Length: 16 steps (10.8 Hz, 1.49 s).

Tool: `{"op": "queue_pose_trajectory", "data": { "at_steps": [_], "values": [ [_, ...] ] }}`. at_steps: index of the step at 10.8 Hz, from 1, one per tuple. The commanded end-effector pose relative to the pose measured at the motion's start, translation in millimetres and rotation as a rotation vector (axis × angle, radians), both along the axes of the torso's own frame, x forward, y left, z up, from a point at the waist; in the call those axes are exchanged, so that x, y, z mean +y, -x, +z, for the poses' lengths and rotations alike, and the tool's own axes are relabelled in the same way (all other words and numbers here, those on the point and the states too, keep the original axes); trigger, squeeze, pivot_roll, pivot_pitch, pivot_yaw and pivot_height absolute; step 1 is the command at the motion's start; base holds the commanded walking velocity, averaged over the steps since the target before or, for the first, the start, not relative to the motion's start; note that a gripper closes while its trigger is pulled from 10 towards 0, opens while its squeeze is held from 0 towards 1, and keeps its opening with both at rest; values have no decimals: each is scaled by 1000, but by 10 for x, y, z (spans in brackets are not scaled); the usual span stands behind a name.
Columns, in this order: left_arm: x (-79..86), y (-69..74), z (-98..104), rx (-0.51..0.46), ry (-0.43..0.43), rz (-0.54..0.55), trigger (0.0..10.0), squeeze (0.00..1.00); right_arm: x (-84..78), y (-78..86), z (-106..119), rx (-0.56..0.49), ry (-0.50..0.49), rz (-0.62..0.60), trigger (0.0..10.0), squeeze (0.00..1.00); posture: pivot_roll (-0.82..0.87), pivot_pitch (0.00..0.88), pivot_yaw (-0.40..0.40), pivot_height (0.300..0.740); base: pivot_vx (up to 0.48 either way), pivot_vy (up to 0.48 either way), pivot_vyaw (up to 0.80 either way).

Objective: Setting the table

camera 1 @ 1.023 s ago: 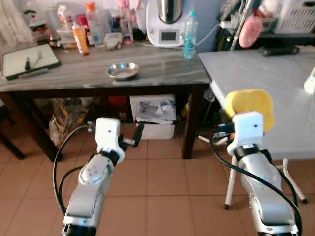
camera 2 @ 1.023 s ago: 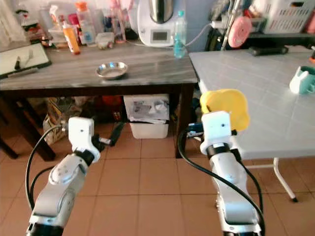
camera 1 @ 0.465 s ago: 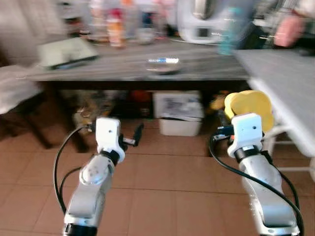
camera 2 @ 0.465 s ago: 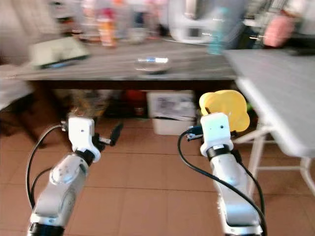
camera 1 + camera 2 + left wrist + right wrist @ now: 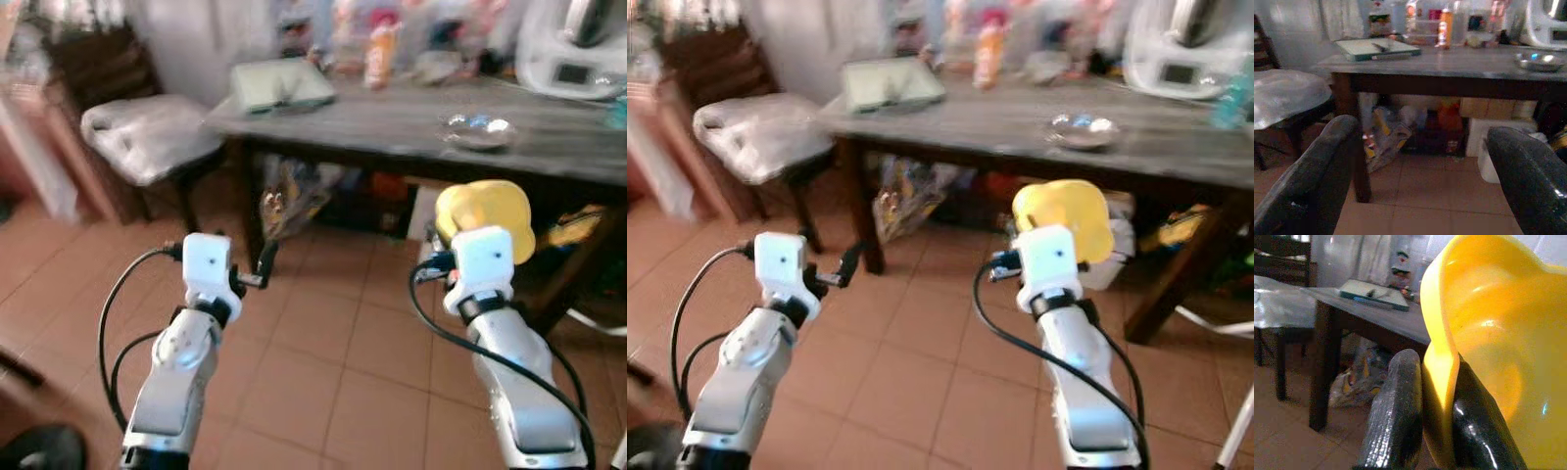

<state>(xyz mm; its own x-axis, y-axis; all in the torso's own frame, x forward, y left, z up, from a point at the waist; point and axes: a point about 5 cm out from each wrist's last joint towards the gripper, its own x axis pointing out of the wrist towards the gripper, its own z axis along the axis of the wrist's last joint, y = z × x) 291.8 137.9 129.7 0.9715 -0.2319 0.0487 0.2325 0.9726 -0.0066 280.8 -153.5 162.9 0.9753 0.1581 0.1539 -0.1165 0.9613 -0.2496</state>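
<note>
right gripper [image 5: 1437,431] fingers pinched on yellow bowl [image 5: 1493,352] rim; left gripper [image 5: 1420,181] fingers spread wide, empty.

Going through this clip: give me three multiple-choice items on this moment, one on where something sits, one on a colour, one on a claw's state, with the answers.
1. Where is the small metal dish?
A. On the dark wooden table
B. On the floor tiles
C. On the chair seat

2. What colour is the bowl that the right claw holds?
A. Blue
B. Yellow
C. White

3. How does the left claw stand?
A. Shut on a spoon
B. Shut on the bowl
C. Open, holding nothing

Answers: 1 A, the dish rests on the dark wooden table top, near the white appliance. 2 B, the right wrist view shows a yellow rim pinched between the two black fingers. 3 C, the left wrist view shows its fingers wide apart with only floor and table between them.
</note>
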Motion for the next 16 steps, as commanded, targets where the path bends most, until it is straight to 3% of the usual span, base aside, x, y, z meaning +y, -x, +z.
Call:
{"op": "queue_pose_trajectory", "data": {
  "at_steps": [1,5,9,16],
  "values": [
    [-29,-9,23,-5,11,-27,10000,0,-59,2,84,-39,4,-29,10000,0,-29,15,19,740,0,0,0],
    [-76,30,43,-13,64,-89,10000,0,-93,-6,98,-45,8,-51,10000,0,-28,17,17,740,0,0,0],
    [-92,45,56,-21,82,-125,10000,0,-119,-30,129,-61,3,-80,10000,0,-25,13,15,740,326,0,0],
    [-123,52,55,-19,89,-153,10000,0,-131,-41,103,-44,-6,-98,10000,0,-27,13,21,740,414,0,-694]
  ]
}}
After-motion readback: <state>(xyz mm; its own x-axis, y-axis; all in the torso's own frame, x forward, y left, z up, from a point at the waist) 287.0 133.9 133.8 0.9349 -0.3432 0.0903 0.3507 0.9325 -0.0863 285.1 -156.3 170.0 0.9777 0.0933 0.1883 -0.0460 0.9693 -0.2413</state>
